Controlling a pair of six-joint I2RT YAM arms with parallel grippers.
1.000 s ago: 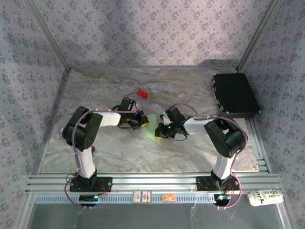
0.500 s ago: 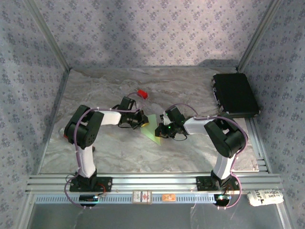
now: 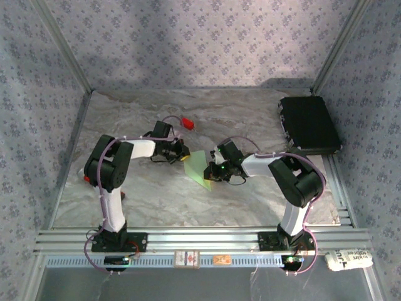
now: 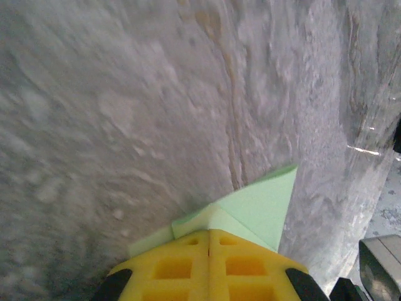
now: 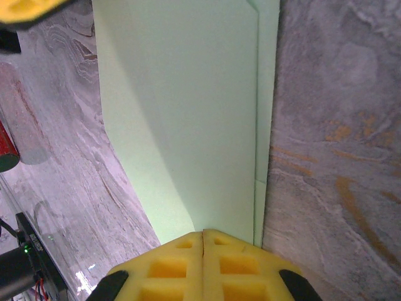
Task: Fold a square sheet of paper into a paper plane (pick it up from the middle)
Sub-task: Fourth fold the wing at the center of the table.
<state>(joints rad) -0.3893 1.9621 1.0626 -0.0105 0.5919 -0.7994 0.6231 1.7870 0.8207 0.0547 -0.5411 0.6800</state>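
Observation:
The pale-green sheet of paper (image 3: 198,165) lies folded and creased on the marble table between the two arms. In the left wrist view it is a pointed shape with layered flaps (image 4: 263,210). In the right wrist view it is a broad panel with a narrow strip along its right side (image 5: 182,113). My left gripper (image 3: 182,155) is shut, its yellow tips (image 4: 208,232) resting on the paper's upper-left corner. My right gripper (image 3: 212,171) is shut too, its tips (image 5: 203,232) down on the paper's lower-right part. The paper reaches out beyond each gripper's closed tips.
A small red block (image 3: 186,121) lies beyond the left gripper, toward the back. A black case (image 3: 308,123) sits at the back right. A white roll (image 3: 348,258) rests on the front rail at the right. Patterned walls enclose the table.
My left gripper has slid up and to the left, and more of the paper's left side now shows. The right gripper has stayed in place.

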